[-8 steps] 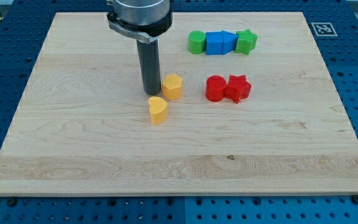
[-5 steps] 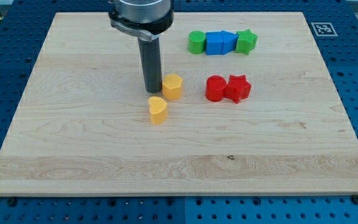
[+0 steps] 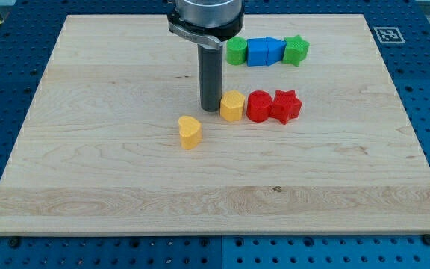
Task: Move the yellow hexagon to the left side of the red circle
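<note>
The yellow hexagon (image 3: 232,106) stands on the wooden board, just off the left side of the red circle (image 3: 259,106). A red star (image 3: 286,105) touches the circle's right side. My tip (image 3: 210,109) rests on the board right against the hexagon's left side. The rod rises from there to the view's top.
A yellow heart (image 3: 189,132) lies to the lower left of my tip. A row of a green circle (image 3: 236,51), a blue block (image 3: 257,51), a second blue block (image 3: 275,50) and a green star (image 3: 295,49) sits near the view's top. The wooden board (image 3: 110,187) ends at blue pegboard.
My tip has moved to the view's right and pushed the yellow hexagon right until it is close to the red circle. The other blocks have not moved.
</note>
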